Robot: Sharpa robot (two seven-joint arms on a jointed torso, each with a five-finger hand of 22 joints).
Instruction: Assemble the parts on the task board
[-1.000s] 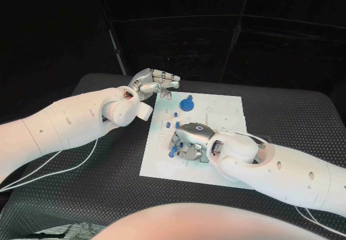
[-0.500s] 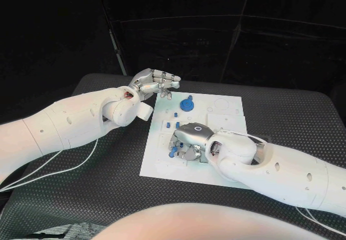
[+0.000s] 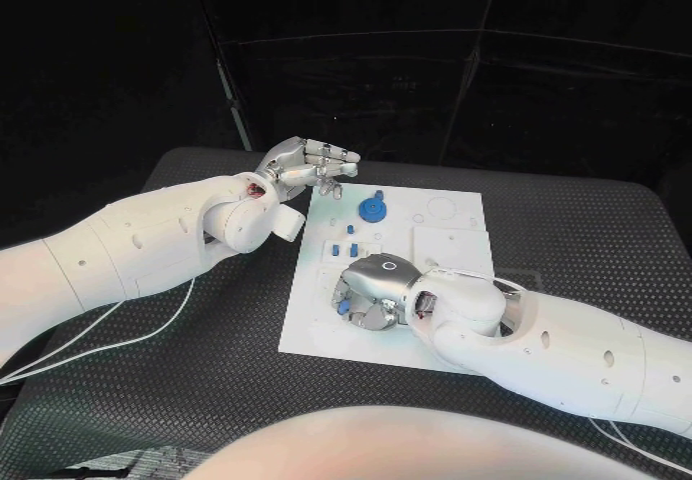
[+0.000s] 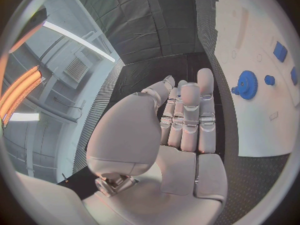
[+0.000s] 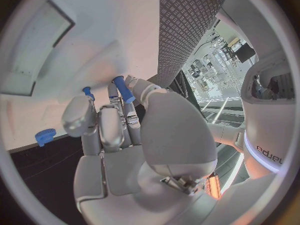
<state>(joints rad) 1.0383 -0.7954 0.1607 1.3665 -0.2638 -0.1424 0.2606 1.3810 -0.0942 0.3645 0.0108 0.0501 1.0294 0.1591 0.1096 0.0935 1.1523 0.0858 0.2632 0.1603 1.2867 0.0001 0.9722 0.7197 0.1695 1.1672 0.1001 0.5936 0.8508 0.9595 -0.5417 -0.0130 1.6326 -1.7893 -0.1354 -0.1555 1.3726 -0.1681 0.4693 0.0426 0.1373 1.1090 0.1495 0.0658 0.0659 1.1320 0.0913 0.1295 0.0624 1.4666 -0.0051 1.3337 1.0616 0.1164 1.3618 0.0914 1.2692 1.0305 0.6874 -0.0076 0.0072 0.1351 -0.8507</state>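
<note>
Black table [image 3: 173, 370], ribbed rubbery mat surface, is filling the lower two thirds of the head view. White flat task board [image 3: 447, 225] is sitting centre frame, matte, with shallow round and rectangular recesses showing at its upper right. Left hand [image 3: 306, 163], silver metal with segmented fingers, is hovering at upper centre-left, just off the board's upper left corner; fingers are held out nearly straight with nothing in them, and the wrist view shows them lying close side by side [image 4: 187, 117]. Right hand [image 3: 375, 290] is reaching down over the board's lower left area, just below frame centre, palm down; in its wrist view it is pinching a small blue cylindrical peg [image 5: 122, 88] between thumb and a finger, the rest of its fingers bunched together. Blue toothed gear [image 3: 374, 209], round and flat, is lying on the board's upper part. Small blue blocks [image 3: 346, 246] are sitting just below the gear. A knurled blue part [image 5: 45, 135] is showing near the board's edge in the right wrist view.
</note>
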